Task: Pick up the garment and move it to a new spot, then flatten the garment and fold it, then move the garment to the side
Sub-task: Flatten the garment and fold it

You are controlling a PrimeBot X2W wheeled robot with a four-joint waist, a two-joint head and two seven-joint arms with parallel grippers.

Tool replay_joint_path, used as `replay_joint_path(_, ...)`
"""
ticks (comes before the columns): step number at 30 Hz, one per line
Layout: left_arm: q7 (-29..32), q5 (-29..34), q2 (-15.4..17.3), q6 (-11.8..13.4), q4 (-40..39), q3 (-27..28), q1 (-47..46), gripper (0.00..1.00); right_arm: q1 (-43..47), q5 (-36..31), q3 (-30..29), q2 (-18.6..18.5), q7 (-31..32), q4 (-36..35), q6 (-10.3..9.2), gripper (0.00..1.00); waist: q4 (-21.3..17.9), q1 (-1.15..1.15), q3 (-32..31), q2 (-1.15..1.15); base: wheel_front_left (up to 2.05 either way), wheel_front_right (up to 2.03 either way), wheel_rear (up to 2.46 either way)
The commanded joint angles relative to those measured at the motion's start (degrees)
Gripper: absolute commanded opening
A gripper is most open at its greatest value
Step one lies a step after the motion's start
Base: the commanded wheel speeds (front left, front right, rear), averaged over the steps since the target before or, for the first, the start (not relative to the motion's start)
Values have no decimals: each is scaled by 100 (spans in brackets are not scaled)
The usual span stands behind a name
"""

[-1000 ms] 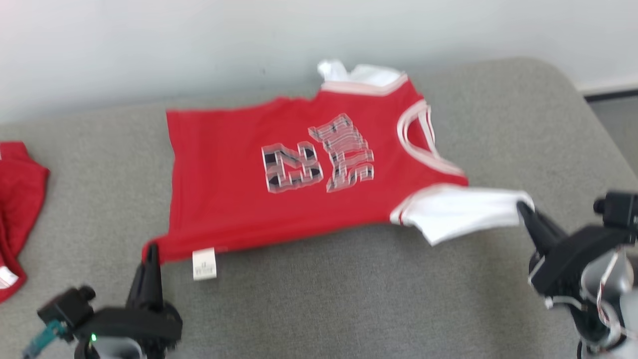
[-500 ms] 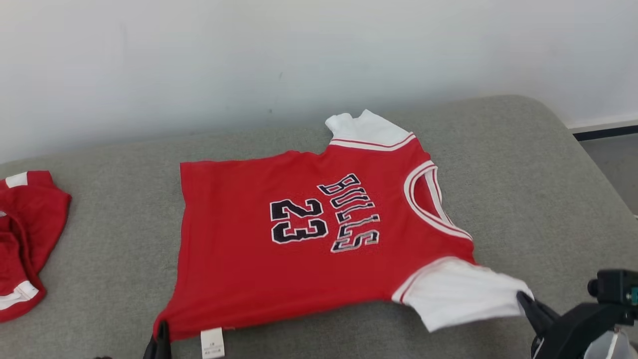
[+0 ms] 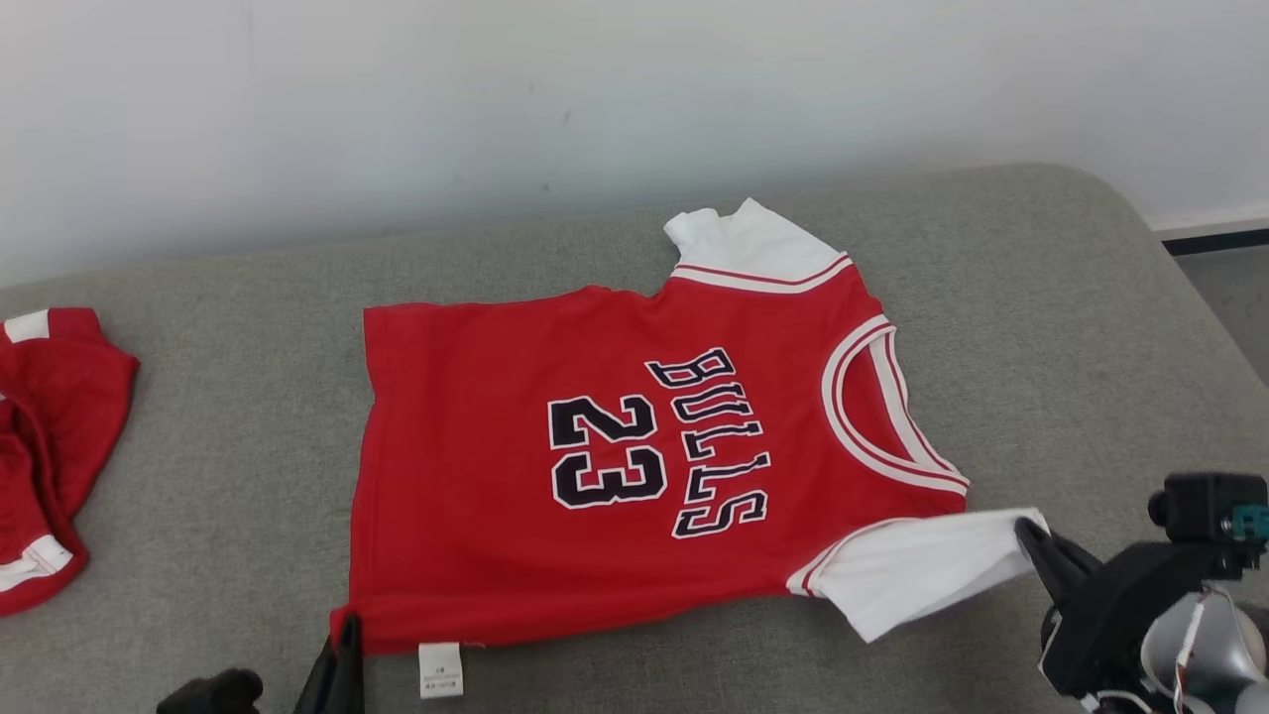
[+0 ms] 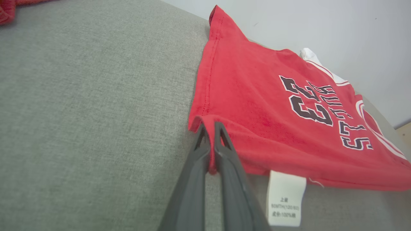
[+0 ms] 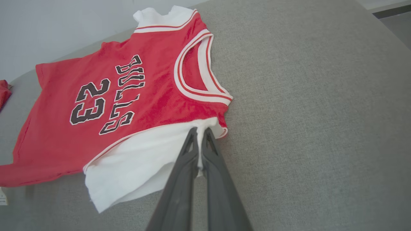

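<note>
While the left gripper [image 4: 210,127] pinches the red number-23 jersey [image 3: 456,496] at the hem, right gripper [image 5: 199,132] at the sleeve, I'd pull it toward me evenly.

We are reading "BULLS" and "23" on the red garment [image 3: 466,516]; its white label [image 4: 285,199] is showing small print with "100%".

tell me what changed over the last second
Both grippers and the head camera moved. The jersey seems drawn slightly toward the robot. Unchanged: left gripper shut on the hem corner, right gripper shut on the white sleeve; the other red garment lies at left.
</note>
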Motion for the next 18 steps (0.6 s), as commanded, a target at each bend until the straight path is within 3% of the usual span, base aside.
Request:
replay_joint_path(1,48,30,9,25,-29,-16,-186,0,-238,-2,101,-113,-76,130,3,0,55,0,108,0,0,0,0)
replay_joint_path(11,292,5,-100,97,314,-154,-1110,0,-1624,140,546,-339,-458,1373,3,0,171,0,451,0,0,0,0)
replay_joint_path(18,326,-162,-175,203,606,-87,-1604,0,-2392,291,480,-201,-961,2240,3,0,254,0,644,0,0,0,0)
